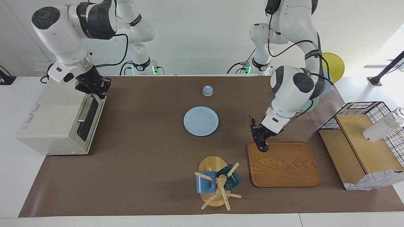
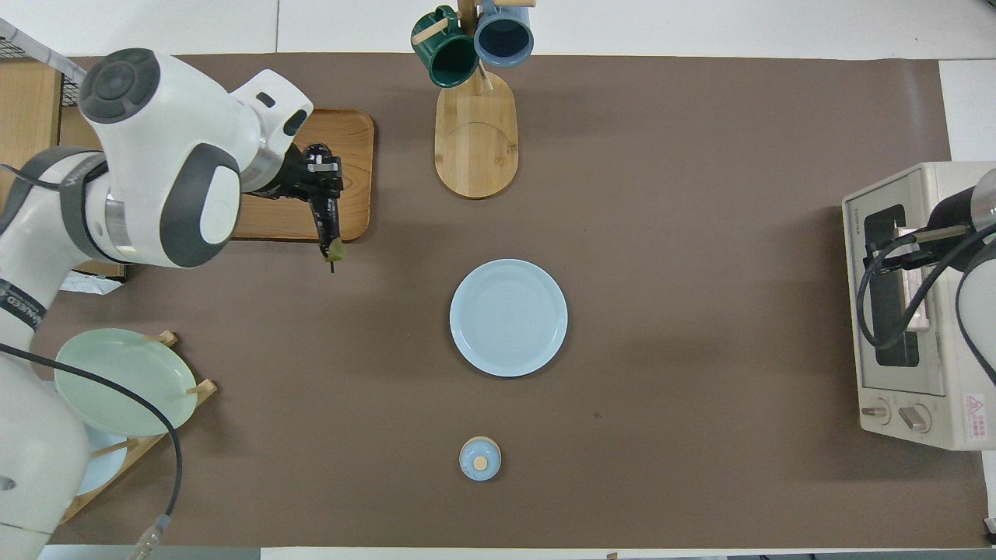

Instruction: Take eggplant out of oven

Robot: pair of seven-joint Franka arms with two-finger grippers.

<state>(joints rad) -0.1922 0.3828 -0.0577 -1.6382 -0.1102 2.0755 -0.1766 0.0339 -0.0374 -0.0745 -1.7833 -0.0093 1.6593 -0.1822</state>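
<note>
Purple eggplant (image 1: 261, 145) hangs clamped in my left jaws (image 1: 259, 136) over the wooden tray (image 1: 284, 165), its long axis running stem at six o'clock, tip at twelve; my right jaws (image 1: 96, 88) sit at the oven (image 1: 53, 126) door handle, their gap unreadable.

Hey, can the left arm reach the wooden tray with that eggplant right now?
Probably yes. The left tool, shut on the eggplant, hangs over the wooden tray's edge nearest the robots, and nothing lies on the tray or stands between them.
</note>
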